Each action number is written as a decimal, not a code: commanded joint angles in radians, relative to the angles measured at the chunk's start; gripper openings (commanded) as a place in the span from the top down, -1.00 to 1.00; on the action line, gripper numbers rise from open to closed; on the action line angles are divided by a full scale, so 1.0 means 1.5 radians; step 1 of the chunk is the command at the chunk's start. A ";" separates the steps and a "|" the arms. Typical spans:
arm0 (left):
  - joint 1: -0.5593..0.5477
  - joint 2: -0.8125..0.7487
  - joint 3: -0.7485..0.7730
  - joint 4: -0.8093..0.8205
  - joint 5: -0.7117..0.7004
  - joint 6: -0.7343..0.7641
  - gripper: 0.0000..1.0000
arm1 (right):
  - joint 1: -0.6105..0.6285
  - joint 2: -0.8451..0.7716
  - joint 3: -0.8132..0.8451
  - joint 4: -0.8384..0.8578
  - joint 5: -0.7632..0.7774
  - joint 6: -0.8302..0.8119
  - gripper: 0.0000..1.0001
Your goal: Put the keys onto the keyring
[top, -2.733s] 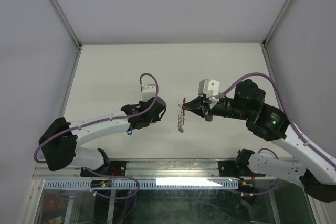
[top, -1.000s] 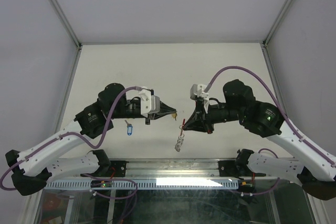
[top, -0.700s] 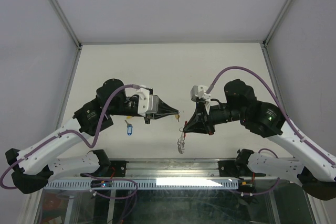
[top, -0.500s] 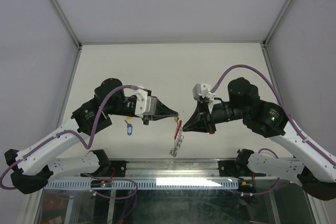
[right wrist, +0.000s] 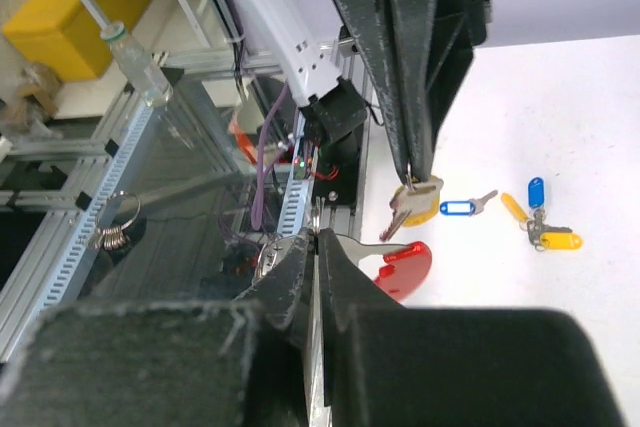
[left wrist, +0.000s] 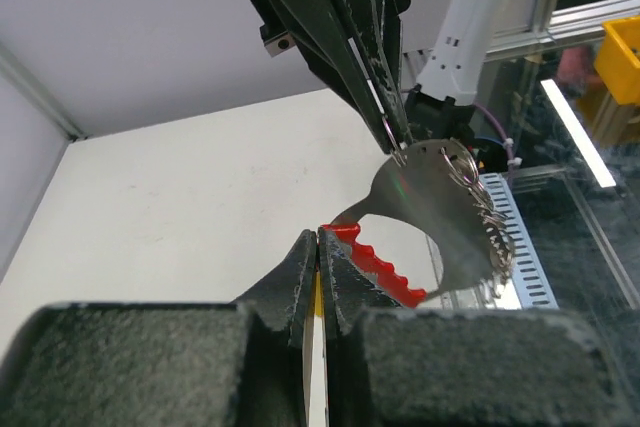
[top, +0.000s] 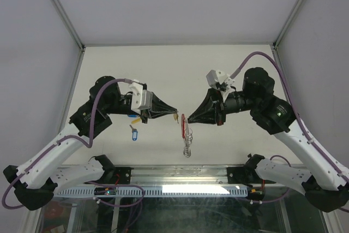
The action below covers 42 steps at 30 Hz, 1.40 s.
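My left gripper (top: 174, 114) is shut on a yellow-tagged key (right wrist: 421, 203) and holds it in the air; only a yellow sliver shows between its jaws in the left wrist view (left wrist: 318, 297). My right gripper (top: 188, 120) is shut on the metal part of the keyring (top: 184, 126), whose red crescent (left wrist: 376, 263) sits just beyond my left gripper's tips (left wrist: 317, 237). The beaded chain (top: 187, 145) hangs below. The two grippers' tips are a small gap apart. A blue-tagged key (top: 133, 133) lies on the table.
More tagged keys, blue (right wrist: 536, 192) and yellow (right wrist: 560, 241), lie in a cluster on the white table, partly under my left arm in the top view (top: 134, 116). The metal rail (top: 180, 174) runs along the near table edge.
My left arm has risen from the table. My left gripper has carried the yellow-tagged key right toward the keyring. My right gripper still holds the keyring up, and the chain still hangs straight down.
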 commanded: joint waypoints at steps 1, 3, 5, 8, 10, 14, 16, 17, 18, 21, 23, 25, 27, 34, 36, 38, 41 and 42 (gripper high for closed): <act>0.060 -0.017 -0.013 0.070 0.090 -0.043 1.00 | -0.086 0.009 -0.029 0.197 -0.182 0.102 1.00; 0.060 -0.023 -0.013 0.074 0.086 -0.036 1.00 | -0.094 0.011 -0.031 0.222 -0.197 0.109 1.00; 0.060 -0.024 -0.011 0.081 0.085 -0.034 1.00 | -0.094 0.017 -0.031 0.245 -0.211 0.118 1.00; 0.060 -0.020 -0.003 0.087 0.091 -0.030 1.00 | -0.095 0.023 -0.034 0.263 -0.215 0.127 1.00; 0.060 -0.015 0.004 0.095 0.098 -0.030 1.00 | -0.094 0.025 -0.036 0.269 -0.203 0.145 1.00; 0.060 -0.002 0.016 0.114 0.114 -0.034 1.00 | -0.093 0.037 -0.043 0.293 -0.202 0.171 1.00; 0.059 0.006 0.020 0.128 0.126 -0.041 1.00 | -0.091 0.038 -0.048 0.308 -0.198 0.183 1.00; 0.058 0.008 0.020 0.136 0.131 -0.045 1.00 | -0.089 0.039 -0.048 0.310 -0.194 0.185 1.00; 0.057 0.010 0.020 0.142 0.134 -0.047 1.00 | -0.088 0.041 -0.047 0.308 -0.189 0.185 1.00; 0.055 0.012 0.021 0.152 0.132 -0.049 1.00 | -0.078 0.049 -0.046 0.302 -0.183 0.185 1.00; 0.053 0.013 0.023 0.157 0.133 -0.049 1.00 | -0.070 0.054 -0.047 0.294 -0.168 0.184 1.00; 0.052 0.013 0.025 0.159 0.134 -0.050 1.00 | -0.062 0.058 -0.046 0.294 -0.163 0.184 1.00; 0.050 0.014 0.027 0.160 0.134 -0.051 1.00 | -0.056 0.060 -0.046 0.293 -0.161 0.184 1.00; 0.047 0.007 0.025 0.160 0.140 -0.055 1.00 | -0.054 0.054 -0.049 0.290 -0.144 0.184 1.00; 0.046 0.006 0.026 0.159 0.143 -0.055 1.00 | -0.053 0.053 -0.050 0.291 -0.137 0.185 1.00; 0.044 0.006 0.025 0.162 0.150 -0.056 1.00 | -0.053 0.053 -0.050 0.290 -0.133 0.187 1.00; 0.044 0.008 0.025 0.165 0.162 -0.057 1.00 | -0.053 0.052 -0.050 0.290 -0.130 0.189 1.00; 0.042 0.008 0.025 0.164 0.164 -0.057 1.00 | -0.053 0.051 -0.051 0.289 -0.128 0.189 1.00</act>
